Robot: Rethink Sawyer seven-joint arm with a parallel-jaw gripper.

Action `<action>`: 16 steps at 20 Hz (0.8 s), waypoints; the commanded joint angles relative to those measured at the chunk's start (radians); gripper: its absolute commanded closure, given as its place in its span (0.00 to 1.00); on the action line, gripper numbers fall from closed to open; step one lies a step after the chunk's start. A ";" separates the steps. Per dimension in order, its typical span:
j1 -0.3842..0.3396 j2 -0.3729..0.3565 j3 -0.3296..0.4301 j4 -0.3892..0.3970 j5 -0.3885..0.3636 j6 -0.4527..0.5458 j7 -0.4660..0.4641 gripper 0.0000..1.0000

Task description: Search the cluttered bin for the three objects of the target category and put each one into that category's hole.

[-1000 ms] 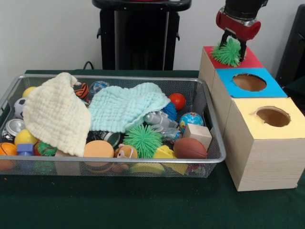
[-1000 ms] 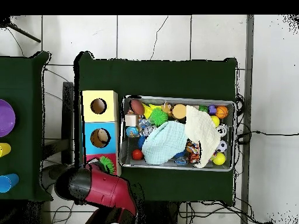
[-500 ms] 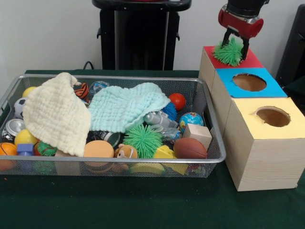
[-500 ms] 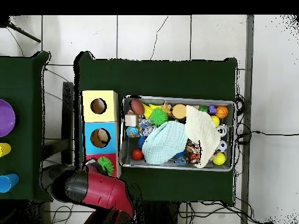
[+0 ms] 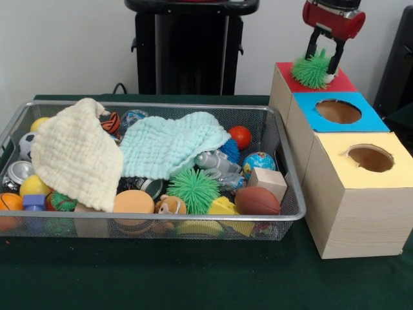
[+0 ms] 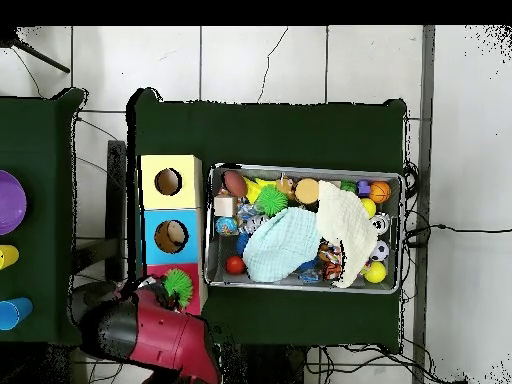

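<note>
Where the red box (image 5: 308,82) stands, a green spiky ball (image 5: 312,70) atop it, gripper (image 5: 322,63) fingers (image 5: 333,62) wide astride.

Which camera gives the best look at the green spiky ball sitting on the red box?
The front view: the green spiky ball shows whole on the red box, under the open pincer. In the overhead view the ball is small and the arm partly crowds it.

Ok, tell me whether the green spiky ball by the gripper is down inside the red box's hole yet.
Not yet. The green spiky ball sits on top of the red box, fully visible, with the gripper open above it.
</note>
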 commanded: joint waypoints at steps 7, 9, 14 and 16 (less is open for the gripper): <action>-0.028 0.018 0.028 0.047 -0.019 0.004 0.151 0.00; -0.027 0.023 0.026 0.044 -0.018 0.000 0.155 0.00; -0.026 0.018 0.036 0.053 -0.009 -0.012 0.161 0.00; -0.025 -0.004 0.037 0.060 -0.006 0.008 0.160 0.00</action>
